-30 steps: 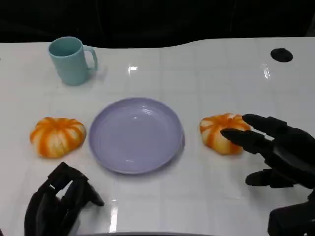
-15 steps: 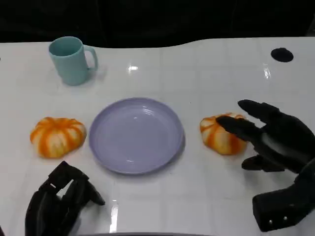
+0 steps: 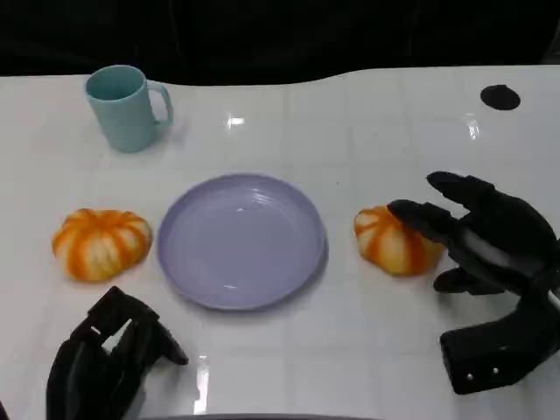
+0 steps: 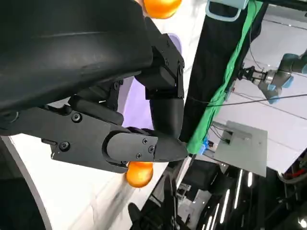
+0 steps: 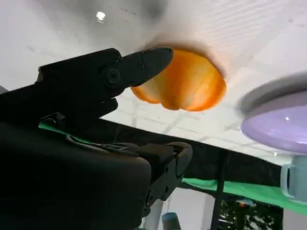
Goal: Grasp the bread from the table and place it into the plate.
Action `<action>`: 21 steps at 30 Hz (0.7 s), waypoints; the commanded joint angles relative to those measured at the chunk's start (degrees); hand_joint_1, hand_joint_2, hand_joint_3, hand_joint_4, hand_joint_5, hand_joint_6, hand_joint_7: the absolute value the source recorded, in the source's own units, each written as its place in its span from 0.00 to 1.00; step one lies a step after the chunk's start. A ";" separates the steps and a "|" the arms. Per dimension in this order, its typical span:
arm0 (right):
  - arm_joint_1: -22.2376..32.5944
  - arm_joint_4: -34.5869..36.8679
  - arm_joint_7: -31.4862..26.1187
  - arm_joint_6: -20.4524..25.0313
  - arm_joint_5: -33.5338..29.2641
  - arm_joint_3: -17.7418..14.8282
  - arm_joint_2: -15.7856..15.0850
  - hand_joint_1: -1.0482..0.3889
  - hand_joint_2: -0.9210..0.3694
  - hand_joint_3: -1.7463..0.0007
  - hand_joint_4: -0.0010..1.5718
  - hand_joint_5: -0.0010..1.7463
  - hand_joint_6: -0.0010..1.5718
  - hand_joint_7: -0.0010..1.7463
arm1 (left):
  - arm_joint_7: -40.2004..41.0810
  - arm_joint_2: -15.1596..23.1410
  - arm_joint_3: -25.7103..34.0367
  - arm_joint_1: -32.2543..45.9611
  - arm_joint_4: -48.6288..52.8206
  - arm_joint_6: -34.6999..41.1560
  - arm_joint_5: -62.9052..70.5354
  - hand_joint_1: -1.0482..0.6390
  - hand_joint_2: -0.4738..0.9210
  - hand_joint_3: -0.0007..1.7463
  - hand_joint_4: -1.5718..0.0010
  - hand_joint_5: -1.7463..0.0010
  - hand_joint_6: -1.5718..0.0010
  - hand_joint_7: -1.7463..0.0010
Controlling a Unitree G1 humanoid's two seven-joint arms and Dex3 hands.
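Left bread (image 3: 102,243): an orange-and-white bun on the tabletop (image 3: 367,131), just left of the plate and untouched; nothing reaches toward it, so it reads as the loaf not being worked at this moment.
Left hand (image 3: 109,359): low and left of the plate, near the front edge, fingers curled in on nothing; judged parked, clear of the plate so the other arm has room.
Mug (image 3: 128,108): teal, upright, handle to its right; behind the plate and to its left, well apart, no part in the task.
Plate (image 3: 241,240): lilac, shallow, bare inside; it sits between the two loaves, the landmark and the target.
Right bread (image 3: 395,239): on the tabletop just right of the plate, close to its rim but apart from it. In the right wrist view one fingertip (image 5: 156,56) lies against its upper side.
Right hand (image 3: 490,241): right of the plate, fingers spread and draped over the loaf's far side, nothing gripped yet. The open pose suggests a wrap-around grasp is being set up.
Black disc (image 3: 500,97): far right and behind the plate, idle.
Change: against the earlier frames the right hand has moved further over the loaf and its wrist has swung in; both loaves, plate, mug and left hand are unmoved.
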 commanded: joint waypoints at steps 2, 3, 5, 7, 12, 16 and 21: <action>-3.59 5.31 -0.31 0.81 -0.15 2.72 1.46 0.40 0.05 1.00 0.09 0.02 0.15 0.00 | -0.01 0.37 0.13 0.48 -0.94 -0.18 -0.33 0.28 1.00 0.13 0.59 0.00 0.67 0.13; -4.09 6.23 -0.23 0.97 -0.03 3.19 1.85 0.40 0.05 1.00 0.09 0.02 0.15 0.00 | -0.01 0.32 0.14 0.52 -1.00 -0.24 -0.33 0.28 1.00 0.13 0.59 0.00 0.67 0.13; -5.20 8.18 -0.28 1.39 -0.22 4.31 2.67 0.39 0.05 1.00 0.09 0.02 0.14 0.00 | 0.10 0.30 0.12 0.63 -1.16 -0.29 -0.22 0.28 1.00 0.14 0.59 0.00 0.67 0.13; -6.23 10.06 -0.68 1.39 -0.18 5.30 3.43 0.39 0.04 1.00 0.09 0.02 0.14 0.00 | 0.25 0.27 0.08 0.77 -1.47 -0.12 -0.19 0.28 1.00 0.14 0.59 0.00 0.67 0.13; -8.42 13.97 -2.31 2.13 -0.44 7.57 5.31 0.37 0.05 1.00 0.11 0.03 0.14 0.00 | -0.05 0.20 0.11 0.82 -1.50 -0.32 -0.27 0.27 1.00 0.14 0.59 0.00 0.67 0.14; -10.26 17.03 -2.61 3.59 -0.69 9.46 7.32 0.37 0.04 1.00 0.11 0.04 0.13 0.00 | 0.38 0.17 -0.06 1.12 -1.75 -1.03 0.28 0.27 1.00 0.14 0.59 0.00 0.66 0.14; -11.47 19.97 -2.74 3.54 0.68 10.06 9.31 0.40 0.03 1.00 0.13 0.06 0.15 0.01 | 0.30 0.24 -0.20 1.41 -2.26 -0.63 0.18 0.27 1.00 0.15 0.59 0.00 0.66 0.14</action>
